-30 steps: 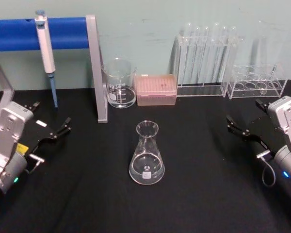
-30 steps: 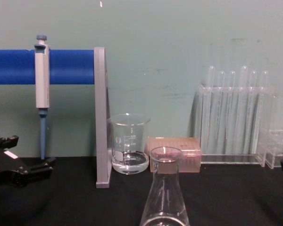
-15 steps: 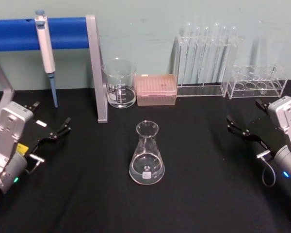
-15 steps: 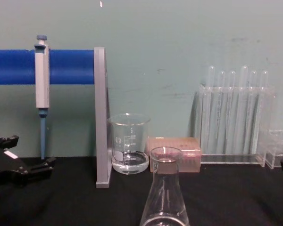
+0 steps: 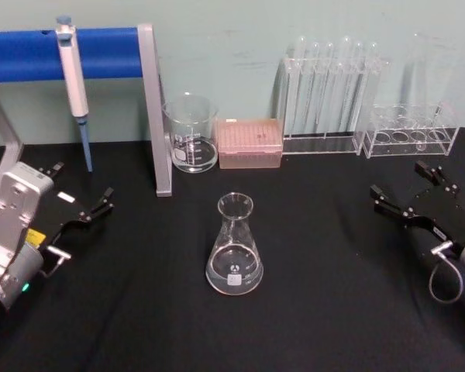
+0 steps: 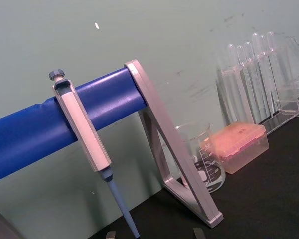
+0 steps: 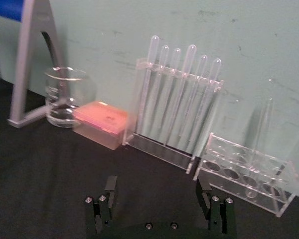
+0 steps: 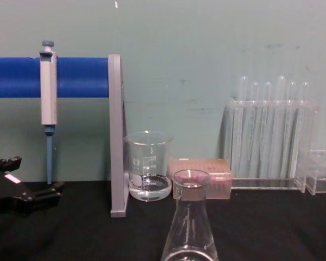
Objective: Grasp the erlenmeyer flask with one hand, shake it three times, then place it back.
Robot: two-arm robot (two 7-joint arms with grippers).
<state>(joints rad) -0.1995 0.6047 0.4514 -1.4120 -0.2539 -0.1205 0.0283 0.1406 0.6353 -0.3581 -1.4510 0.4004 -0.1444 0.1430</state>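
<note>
One erlenmeyer flask [image 5: 234, 248] stands upright near the middle of your table [image 5: 325, 310], free of both claws and touching nothing else. It is clear glass, with a narrow neck, a flared rim and a wide round base. You can see a small printed mark low on its front wall; whether it holds any liquid is hard to tell. In your chest view it sits close and central, its neck rising in front of the things behind it. The table is covered in black, and a pale green wall [image 5: 240, 39] closes the scene at the back. Behind the flask and well apart from it, along the wall, you have a graduated beaker [image 5: 191, 133] and, just beside that, a pink box [image 5: 249, 143]. Further to your right is a clear rack of tall test tubes [image 5: 329, 93], then a lower clear rack [image 5: 412, 133]. To the beaker's left a grey upright [image 5: 156, 116] carries a blue bar [image 5: 23, 54], and a pipette [image 5: 73, 77] hangs from the bar, tip down. Your left claw [image 5: 81, 184] hovers above the table's left side, fingers spread wide and holding nothing, well apart from the flask. Your right claw [image 5: 397, 178] sits at the right side, also well clear of the flask. Its wrist view shows both fingers [image 7: 111, 185] parted wide with nothing between them, facing the racks.
</note>
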